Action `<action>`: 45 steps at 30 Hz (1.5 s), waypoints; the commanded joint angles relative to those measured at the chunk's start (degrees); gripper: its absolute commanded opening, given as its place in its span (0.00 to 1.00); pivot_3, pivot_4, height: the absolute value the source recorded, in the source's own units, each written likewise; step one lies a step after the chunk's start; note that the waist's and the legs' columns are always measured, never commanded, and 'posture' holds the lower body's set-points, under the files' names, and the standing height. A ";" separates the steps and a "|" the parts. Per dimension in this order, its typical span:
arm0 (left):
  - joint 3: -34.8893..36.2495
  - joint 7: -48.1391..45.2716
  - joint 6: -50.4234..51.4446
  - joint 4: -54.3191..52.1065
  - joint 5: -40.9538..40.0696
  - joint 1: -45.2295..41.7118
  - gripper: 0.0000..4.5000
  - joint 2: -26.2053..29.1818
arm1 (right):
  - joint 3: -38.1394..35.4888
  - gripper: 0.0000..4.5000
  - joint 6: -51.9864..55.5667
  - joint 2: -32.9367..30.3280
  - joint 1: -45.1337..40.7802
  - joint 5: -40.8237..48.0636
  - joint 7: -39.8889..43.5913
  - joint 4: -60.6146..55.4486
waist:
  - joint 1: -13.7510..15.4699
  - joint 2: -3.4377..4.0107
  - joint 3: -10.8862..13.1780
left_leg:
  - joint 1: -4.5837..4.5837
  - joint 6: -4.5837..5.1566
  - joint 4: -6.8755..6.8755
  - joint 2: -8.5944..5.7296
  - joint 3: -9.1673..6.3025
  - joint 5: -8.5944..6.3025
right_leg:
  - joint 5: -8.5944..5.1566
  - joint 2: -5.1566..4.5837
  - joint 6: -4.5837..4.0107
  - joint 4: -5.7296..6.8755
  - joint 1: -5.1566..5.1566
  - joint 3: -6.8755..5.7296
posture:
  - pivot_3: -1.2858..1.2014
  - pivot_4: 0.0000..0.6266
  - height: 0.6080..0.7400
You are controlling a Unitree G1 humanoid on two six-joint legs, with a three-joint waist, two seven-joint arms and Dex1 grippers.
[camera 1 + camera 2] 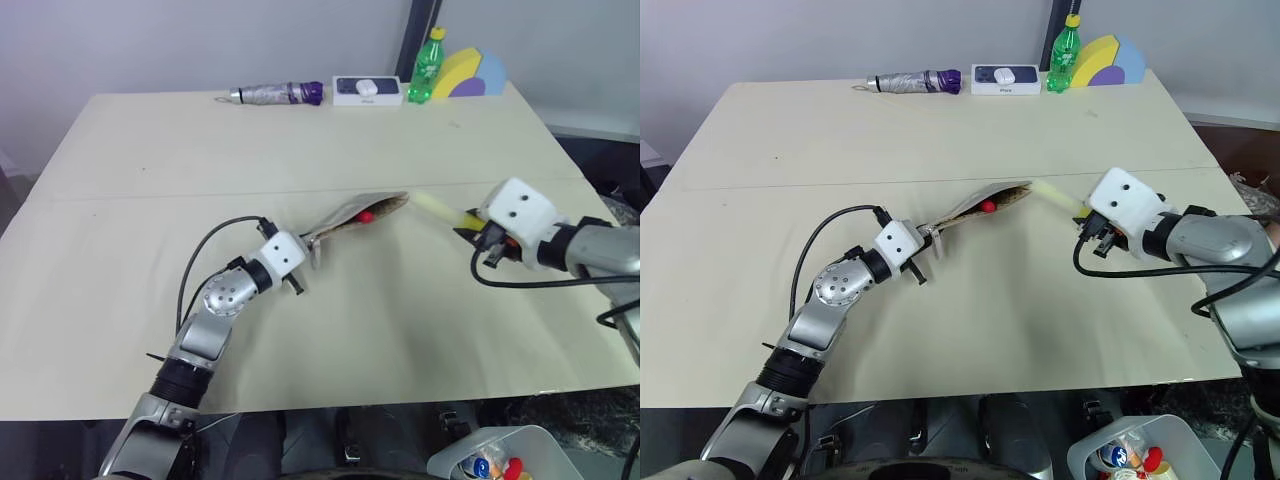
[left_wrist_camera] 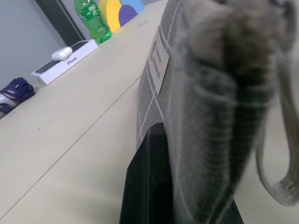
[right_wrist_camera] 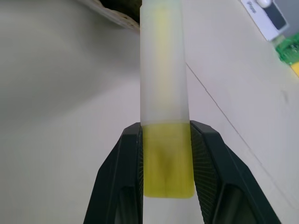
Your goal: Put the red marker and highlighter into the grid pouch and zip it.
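My left gripper (image 1: 306,262) is shut on the near end of the grid pouch (image 1: 350,215) and holds it a little off the table, its open mouth facing right. The grey fabric with white lines and a label (image 2: 159,65) looms close over one black finger (image 2: 149,186). The red marker's red end (image 1: 367,214) peeks out of the pouch mouth. To the right, my right gripper (image 1: 478,235) is shut on the highlighter (image 1: 437,207) by its yellow cap (image 3: 167,163). The pale body (image 3: 163,70) points at the pouch mouth, a short gap away.
Along the table's far edge lie a silver folded umbrella (image 1: 275,94), a white-and-navy box (image 1: 367,90), a green bottle (image 1: 425,65) and a yellow-and-blue arch shape (image 1: 470,75). A bin with small items (image 1: 495,455) stands below the table's near right corner.
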 commanded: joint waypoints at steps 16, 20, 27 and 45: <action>-0.85 0.04 -2.92 -3.97 3.18 1.06 0.00 1.77 | 6.61 0.19 -1.23 2.47 -4.99 -2.81 3.18 0.26 | 0.03 0.00 0.00 | -0.01 0.00 0.01 0.02 0.00 0.00 | 0.00 -0.04 0.00 0.00 0.00 -0.01 | 0.52 0.24 1.00; -1.60 -0.49 -3.99 -4.18 3.99 1.06 0.00 2.10 | 8.13 0.19 -1.71 2.40 -5.72 -3.68 4.04 0.02 | 0.01 0.00 0.00 | -0.01 0.00 0.01 0.02 0.00 0.00 | 0.00 -0.04 0.00 0.00 0.00 -0.01 | 0.52 0.24 1.00; -4.43 -1.78 -7.55 -3.76 6.90 0.33 0.00 4.31 | 13.75 0.19 -4.37 1.36 -9.00 -7.22 7.67 -1.04 | -0.04 0.01 0.00 | 0.00 0.00 0.01 0.02 0.00 0.00 | 0.00 -0.04 -0.01 0.01 -0.01 -0.01 | 0.52 0.24 1.00; -6.44 -4.97 -9.48 -5.02 7.00 0.29 0.00 5.06 | 23.59 0.19 -11.49 9.45 -19.02 -18.36 16.49 -1.38 | 0.01 0.02 0.00 | -0.02 0.01 0.04 0.05 0.01 0.00 | 0.01 -0.09 -0.02 0.04 -0.04 -0.01 | 0.52 0.24 1.00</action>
